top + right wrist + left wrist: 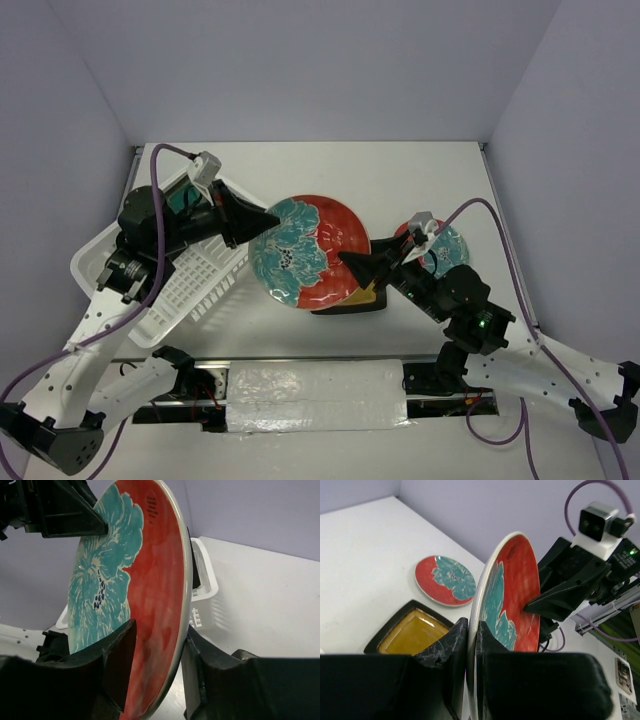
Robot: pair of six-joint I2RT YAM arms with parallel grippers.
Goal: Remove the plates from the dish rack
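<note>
A large round red plate (pixel 305 250) with a teal pattern is held on edge above the table, between both arms. My left gripper (pixel 265 224) is shut on its left rim, as the left wrist view (pixel 472 630) shows. My right gripper (pixel 350 262) is closing on its right rim; the right wrist view (pixel 160 635) shows one finger on the face and one behind the rim. A square mustard-centred plate (pixel 368 299) lies on the table under it. A smaller red plate (pixel 447 247) lies further right. The white dish rack (pixel 195 285) is at the left. A teal-green piece (pixel 180 197) shows in it, mostly hidden by my left arm.
The mustard plate (pixel 410 632) and the small red plate (pixel 442 579) lie side by side on the white table. The rack's wall (pixel 205 587) stands behind the held plate. Lavender-grey walls close in the table at the back and sides.
</note>
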